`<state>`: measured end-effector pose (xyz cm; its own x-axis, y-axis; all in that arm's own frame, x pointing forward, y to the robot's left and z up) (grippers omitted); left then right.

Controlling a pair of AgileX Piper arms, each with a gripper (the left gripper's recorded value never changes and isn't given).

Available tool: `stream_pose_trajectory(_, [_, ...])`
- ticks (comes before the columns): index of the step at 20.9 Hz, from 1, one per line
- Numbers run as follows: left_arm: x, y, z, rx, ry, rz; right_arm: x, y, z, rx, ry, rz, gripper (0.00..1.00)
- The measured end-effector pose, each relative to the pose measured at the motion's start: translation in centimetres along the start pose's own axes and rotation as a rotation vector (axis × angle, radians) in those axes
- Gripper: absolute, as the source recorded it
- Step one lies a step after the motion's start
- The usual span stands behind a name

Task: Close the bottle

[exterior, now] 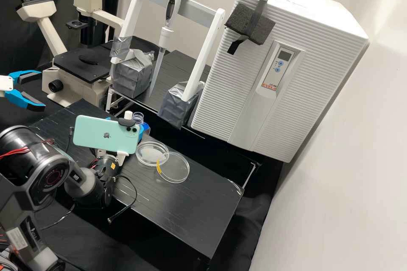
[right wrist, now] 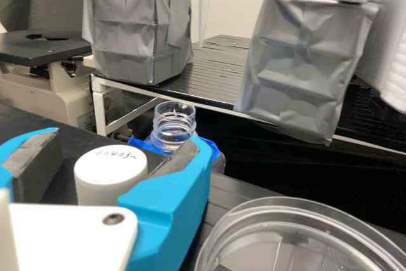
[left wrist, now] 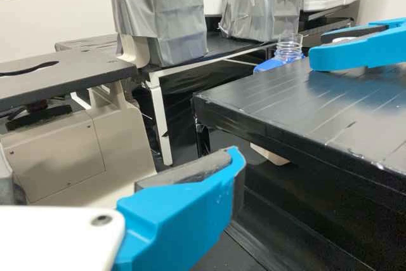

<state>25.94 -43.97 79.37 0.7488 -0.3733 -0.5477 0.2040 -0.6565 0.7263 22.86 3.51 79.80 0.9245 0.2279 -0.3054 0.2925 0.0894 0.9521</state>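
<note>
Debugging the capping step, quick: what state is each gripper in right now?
Left gripper: open, empty.
Right gripper: shut on the white cap.

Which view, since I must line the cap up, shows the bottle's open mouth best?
The right wrist view: the bottle stands close, its threaded mouth open, just beyond the white cap. The high view has its rim peeking past the phone; the left wrist view has it small, far across the bench.

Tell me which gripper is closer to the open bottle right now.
Right. The right gripper, holding a white cap, sits right beside the open mouth of the bottle. The left gripper hangs open well away, off the bench edge near the microscope.
</note>
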Motion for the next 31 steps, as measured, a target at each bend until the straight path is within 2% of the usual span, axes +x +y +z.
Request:
stream_pose_trajectory(8, [0.06,-0.01,0.08,0.0,-0.004,-0.001,0.0,0.21,0.13,0.015,-0.014,0.023,0.0])
stream_pose_trajectory(31, [0.06,-0.01,0.08,0.0,-0.004,-0.001,-0.09,0.38,-0.06,0.011,-0.008,0.032,0.0])
